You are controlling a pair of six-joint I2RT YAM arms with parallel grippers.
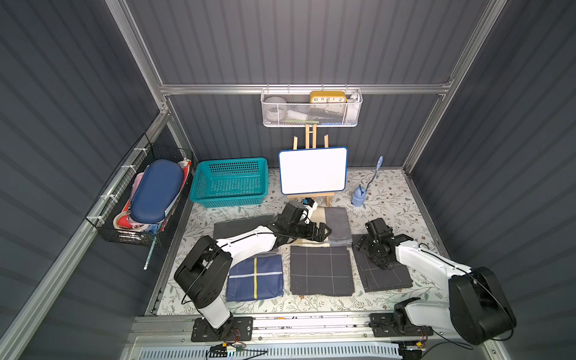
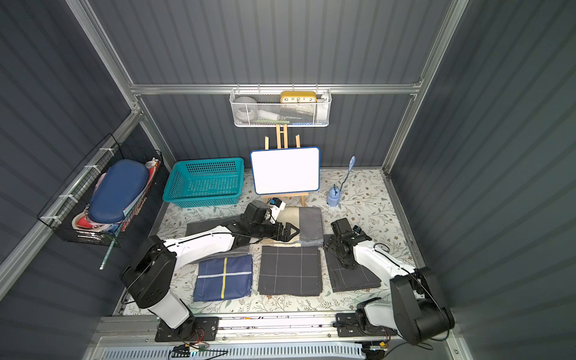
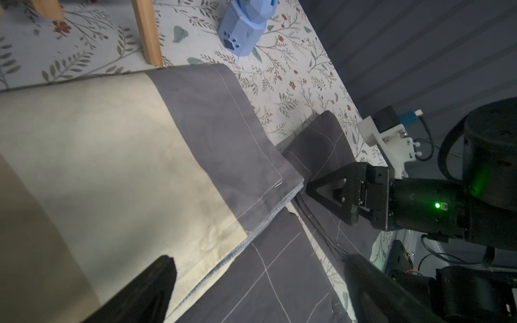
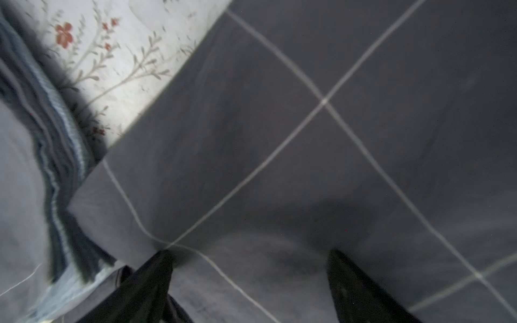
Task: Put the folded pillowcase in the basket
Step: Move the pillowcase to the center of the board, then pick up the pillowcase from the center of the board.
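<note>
A teal lattice basket stands empty at the back left of the table. Several folded pillowcases lie in front of it. My right gripper is open, its fingertips pressed down on the dark grey grid-lined pillowcase at the right, with cloth between them. My left gripper hangs open, holding nothing, over the near edge of a beige-and-grey pillowcase.
A second grid-lined grey cloth lies at centre front, a navy one with a yellow stripe to its left, and a plain grey one under the left arm. A whiteboard easel and blue desk lamp stand behind.
</note>
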